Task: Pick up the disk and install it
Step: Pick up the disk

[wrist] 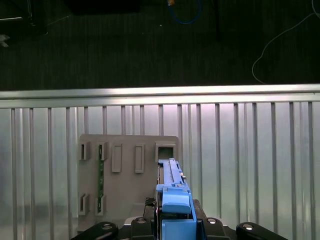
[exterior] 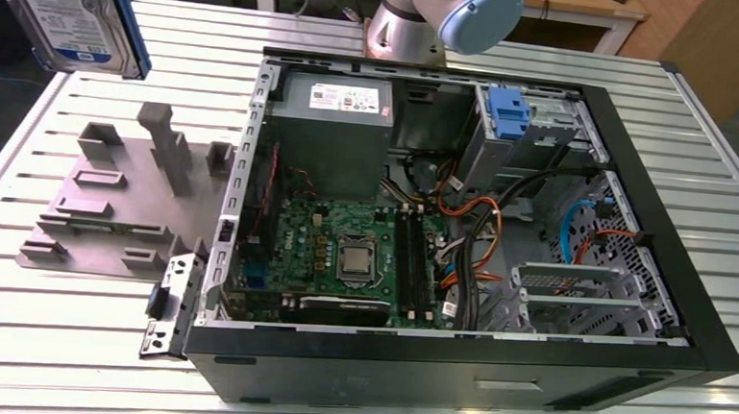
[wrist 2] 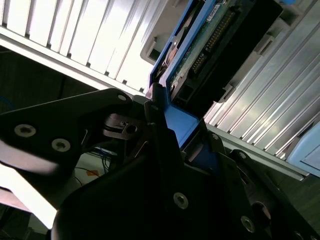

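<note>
The disk (exterior: 70, 11) hangs in the air at the top of the exterior view's left, above the slatted table, with its white-and-blue label facing the camera and a blue rail along its edge. In the second wrist view my gripper (wrist 2: 167, 122) is shut on the disk (wrist 2: 212, 35) at its blue rail, with the green circuit-board side showing. The first wrist view looks along the disk's blue rail (wrist: 174, 192), held edge-on above the gripper (wrist: 175, 222).
An open computer case (exterior: 709, 314) lies on the slatted metal table (exterior: 27, 340), with an upright drive cage and blue latch (exterior: 510, 119) and a grey power supply box (exterior: 330, 118) inside. A grey slotted fixture plate (exterior: 113, 201) (wrist: 125, 170) sits beside the case. The arm's base (exterior: 414, 22) stands behind it.
</note>
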